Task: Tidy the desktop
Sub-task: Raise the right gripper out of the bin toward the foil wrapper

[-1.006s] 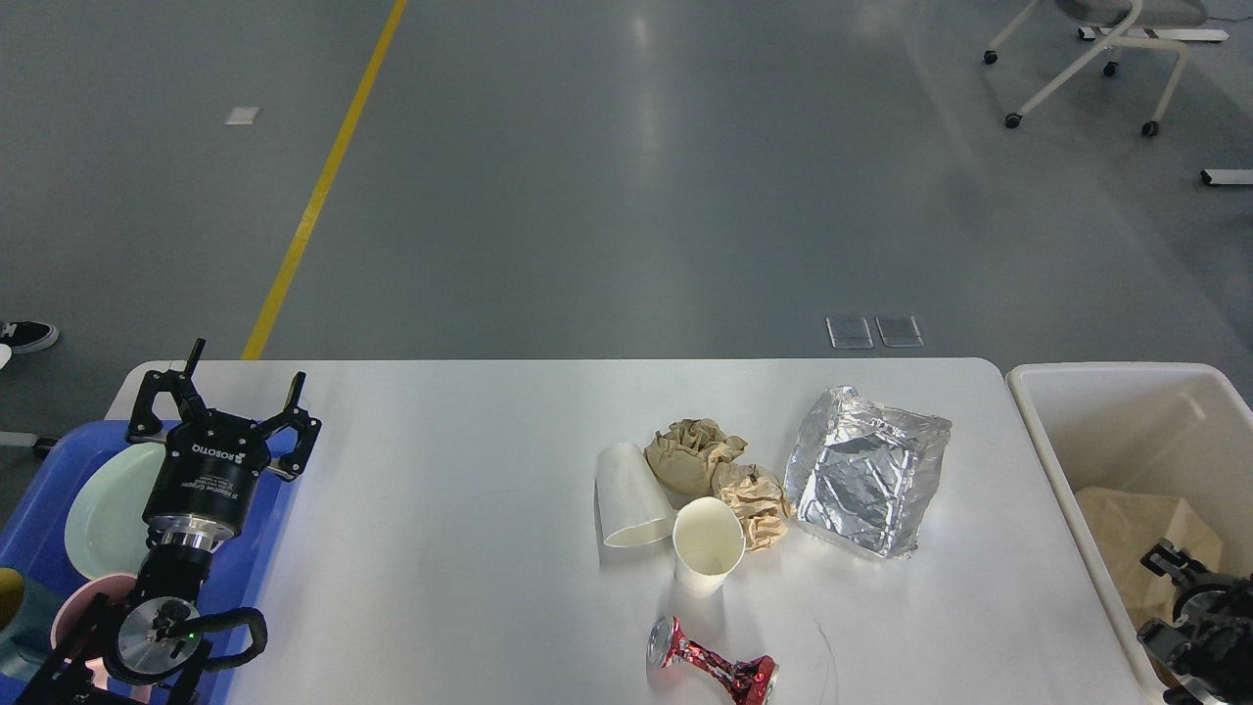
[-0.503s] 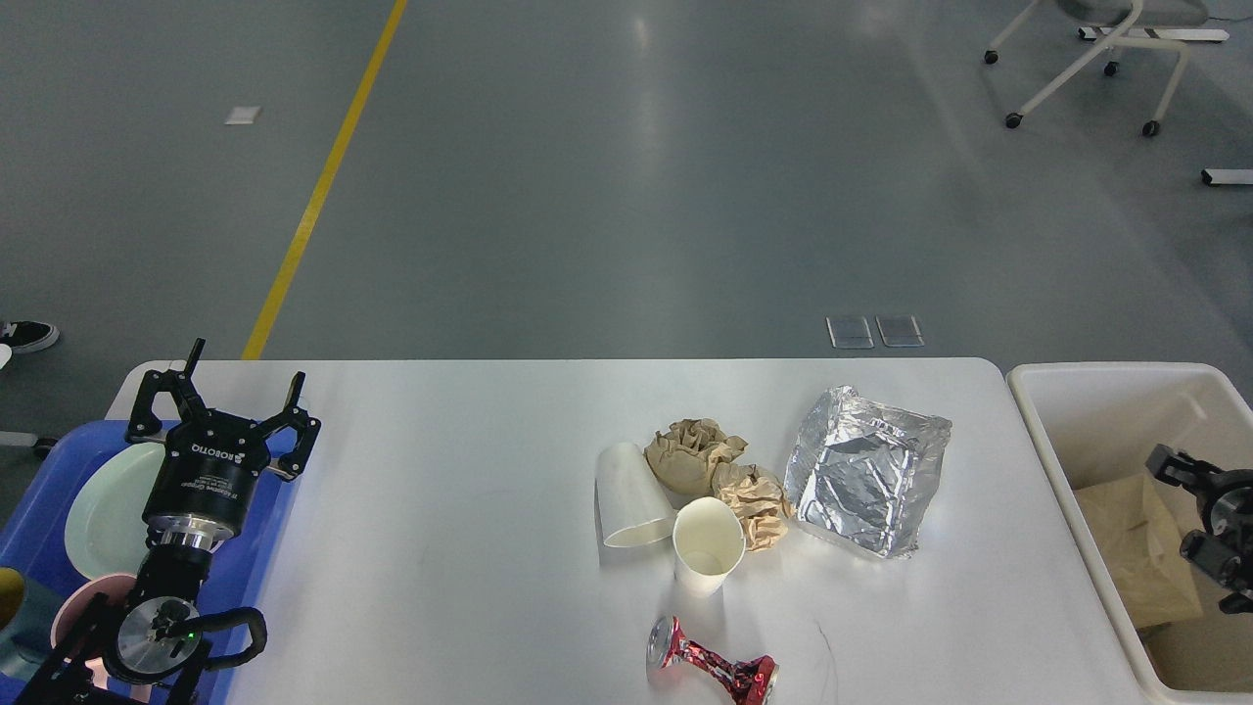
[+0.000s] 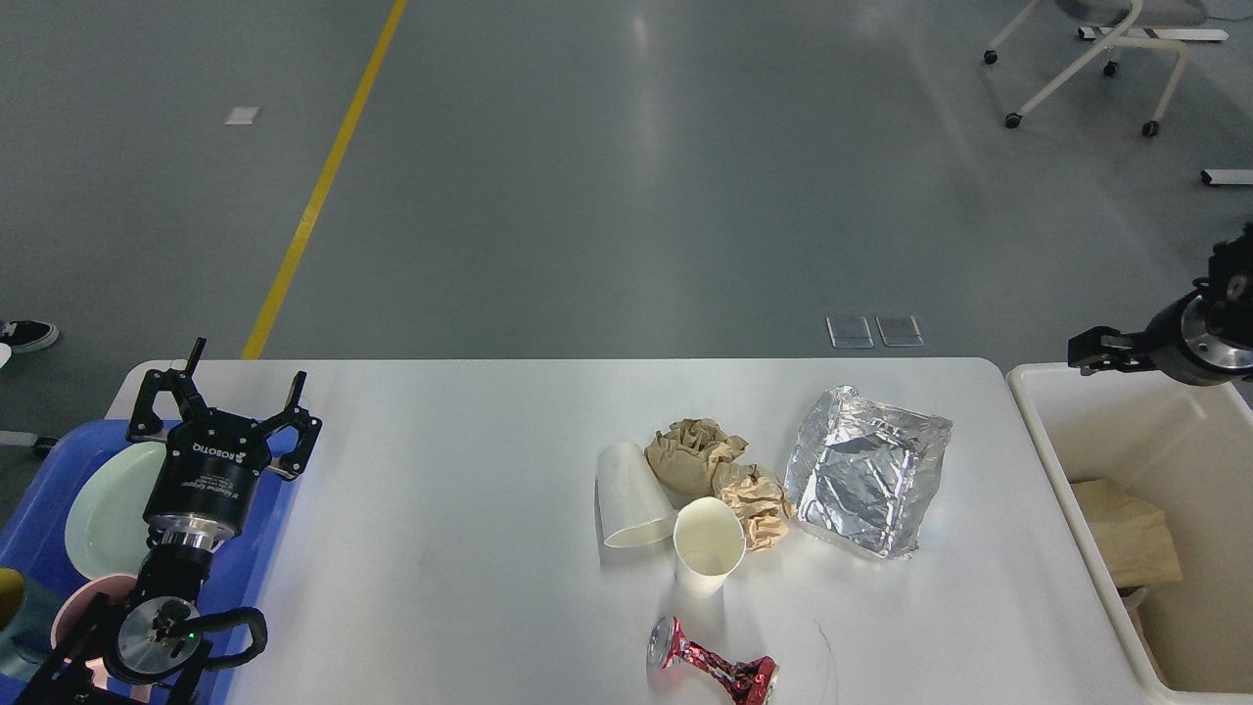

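Right gripper (image 3: 1096, 351) cropped by the frame edge, fingers indistinguishable.

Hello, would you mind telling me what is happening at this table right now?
A humanoid robot is tidying the desktop. Its left gripper hovers open over the blue tray; the right gripper is above the bin, which holds brown paper. Two cups, paper wads, a foil bag and a crushed can remain.
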Controlling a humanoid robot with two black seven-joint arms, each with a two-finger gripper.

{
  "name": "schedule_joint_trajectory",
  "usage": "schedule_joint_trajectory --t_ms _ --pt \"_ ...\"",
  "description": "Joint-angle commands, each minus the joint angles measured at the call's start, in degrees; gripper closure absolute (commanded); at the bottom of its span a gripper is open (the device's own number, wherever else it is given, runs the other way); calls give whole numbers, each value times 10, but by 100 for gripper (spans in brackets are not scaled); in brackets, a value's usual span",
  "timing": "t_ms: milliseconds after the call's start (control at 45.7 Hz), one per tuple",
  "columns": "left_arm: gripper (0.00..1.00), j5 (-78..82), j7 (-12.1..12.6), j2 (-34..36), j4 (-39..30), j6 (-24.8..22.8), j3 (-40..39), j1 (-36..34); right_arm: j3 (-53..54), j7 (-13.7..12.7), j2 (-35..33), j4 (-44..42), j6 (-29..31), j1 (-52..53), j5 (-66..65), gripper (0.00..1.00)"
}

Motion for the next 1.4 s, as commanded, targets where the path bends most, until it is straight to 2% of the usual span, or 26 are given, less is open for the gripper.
schedule_joint_trajectory --t_ms 0,153,372,503,678,810,1378 --pt "4 0 0 0 0 0 0 0 -38 0 23 71 49 102 2 0" --pt "4 0 0 0 0 1 0 1 -68 0 62 123 121 184 14 0" --pt "4 0 -1 0 0 0 0 1 -132 0 111 207 228 339 150 0" --pt "4 0 -1 0 0 1 0 1 -147 -1 120 267 260 414 194 0" --pt "4 0 -1 0 0 0 0 1 -149 -1 142 398 266 513 254 0" --pt "4 0 -1 0 0 0 0 1 -148 -1 156 437 260 539 316 0" --pt "4 0 -1 0 0 0 0 1 -147 1 171 439 255 534 327 0"
